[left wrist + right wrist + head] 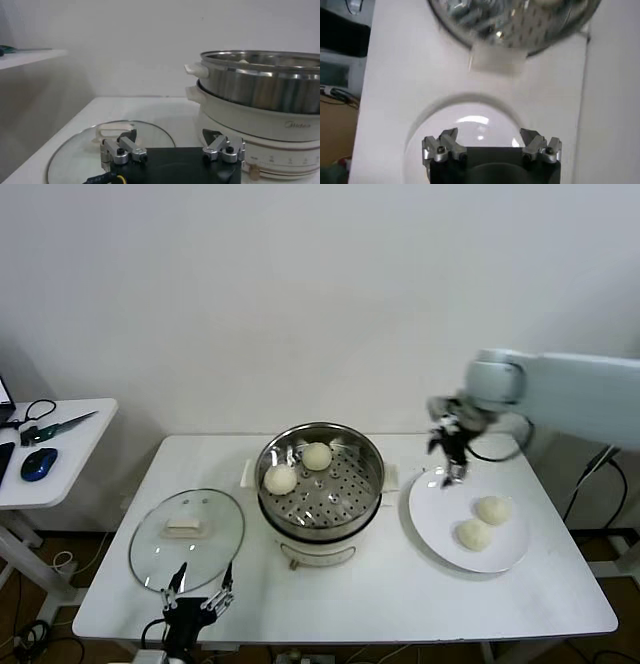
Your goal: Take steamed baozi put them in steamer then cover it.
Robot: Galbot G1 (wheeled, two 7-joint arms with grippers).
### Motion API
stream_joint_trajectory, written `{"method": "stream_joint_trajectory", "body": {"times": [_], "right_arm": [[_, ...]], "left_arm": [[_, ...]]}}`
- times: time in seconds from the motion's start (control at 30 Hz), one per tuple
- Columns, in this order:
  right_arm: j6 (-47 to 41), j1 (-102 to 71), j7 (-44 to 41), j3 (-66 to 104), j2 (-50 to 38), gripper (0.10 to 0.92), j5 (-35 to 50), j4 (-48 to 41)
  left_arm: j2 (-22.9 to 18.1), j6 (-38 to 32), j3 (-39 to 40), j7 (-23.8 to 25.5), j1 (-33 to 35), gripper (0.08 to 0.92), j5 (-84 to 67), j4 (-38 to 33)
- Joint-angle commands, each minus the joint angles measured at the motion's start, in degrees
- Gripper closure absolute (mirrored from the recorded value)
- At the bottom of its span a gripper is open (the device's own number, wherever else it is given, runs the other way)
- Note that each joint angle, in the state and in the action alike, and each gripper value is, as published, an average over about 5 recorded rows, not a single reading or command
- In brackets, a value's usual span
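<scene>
The steel steamer (pixel 322 546) stands mid-table, uncovered, with two baozi on its perforated tray (pixel 317 455) (pixel 281 479). Two more baozi (pixel 493 509) (pixel 474 534) lie on the white plate (pixel 435 504) to its right. My right gripper (pixel 452 469) hangs open and empty over the plate's far left rim; the right wrist view shows its fingers spread (pixel 490 139) above the plate (pixel 470 112), with the steamer (pixel 515 20) beyond. The glass cover (pixel 215 524) lies flat left of the steamer. My left gripper (pixel 198 594) sits open at the table's front edge, facing the cover (pixel 75 150).
A side table (pixel 60 454) at the far left carries a blue mouse (pixel 38 464) and cables. The white wall stands close behind the table. The steamer (pixel 260 85) rises to the right of the left gripper (pixel 170 137).
</scene>
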Motion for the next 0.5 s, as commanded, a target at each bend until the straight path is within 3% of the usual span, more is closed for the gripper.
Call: {"method": "stream_joint_trajectory", "body": {"times": [0.03,0.5], "right_arm": [[3.8,-19.89,-2.94,14.24,-15.24,0.203,-15.24,-3.73],[4.69,-36.65,-1.85,29.17,-9.52,0.203,-21.56,-13.07]], "left_arm": [[-0.11,0.04,-0.14,-0.01,0.1,0.177,0.04,-0.03],[-0.76,0.23,-0.45,-0.04,0.79,0.177,0.59,0.23]]}}
